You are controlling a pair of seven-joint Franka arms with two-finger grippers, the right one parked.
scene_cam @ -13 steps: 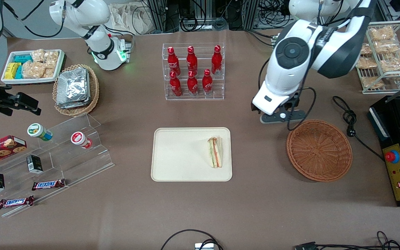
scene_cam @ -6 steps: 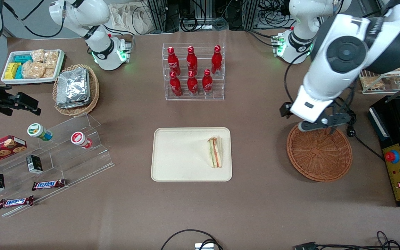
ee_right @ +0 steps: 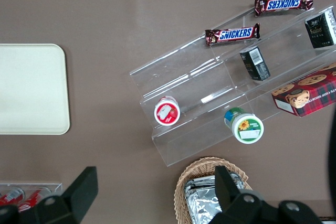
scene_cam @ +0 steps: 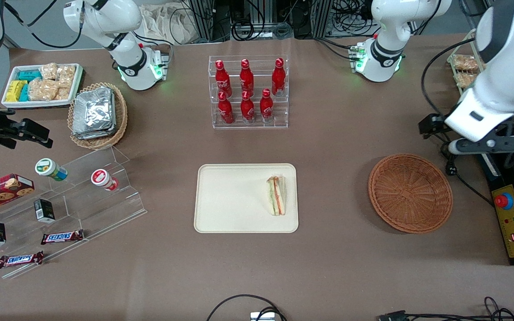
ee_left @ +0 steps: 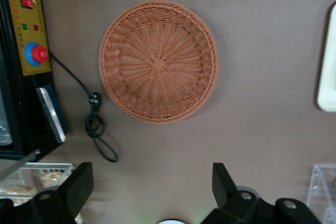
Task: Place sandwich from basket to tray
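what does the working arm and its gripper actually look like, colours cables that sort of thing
The left arm has glossy white rounded shells with dark grey-black joint sections and loose black cables along it. Its base glows green. The gripper, high above the table toward the working arm's end, near the basket, has a black body with wide-apart, blocky black jaws and silver screws.

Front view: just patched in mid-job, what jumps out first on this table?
The sandwich lies on the cream tray mid-table, at the tray's end nearest the basket, which holds nothing. The gripper hangs open above the table, off toward the working arm's end, holding nothing. Farther from the camera than the tray, a clear rack of red bottles draws the eye.
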